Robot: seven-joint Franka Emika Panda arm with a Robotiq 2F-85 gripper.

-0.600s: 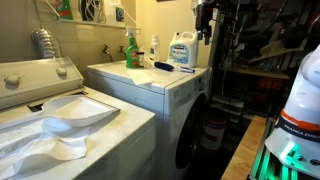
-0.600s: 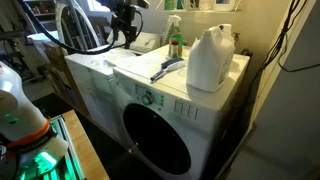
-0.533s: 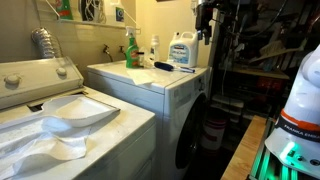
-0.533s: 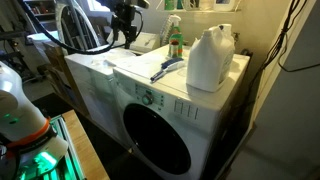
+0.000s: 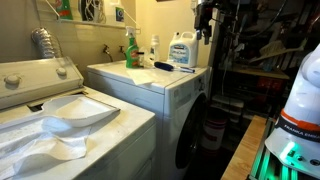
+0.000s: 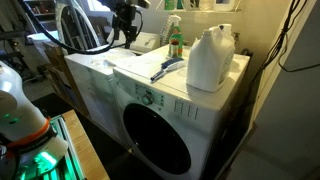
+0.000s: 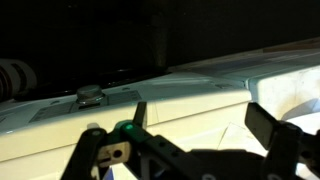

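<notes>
Glossy white enamelled metal washer [image 6: 212, 112]; smooth, semi-matt translucent plastic jug [image 6: 210, 62].

No legible text on the bottles or jug; detergent jug label [image 5: 181, 52] too small to read.

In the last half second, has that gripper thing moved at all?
No. In an exterior view the gripper sits at the same spot left of the green spray bottle, with the same gap between them.

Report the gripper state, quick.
Gripper: open, its fingers wide apart with nothing between them, above a white machine top.
</notes>
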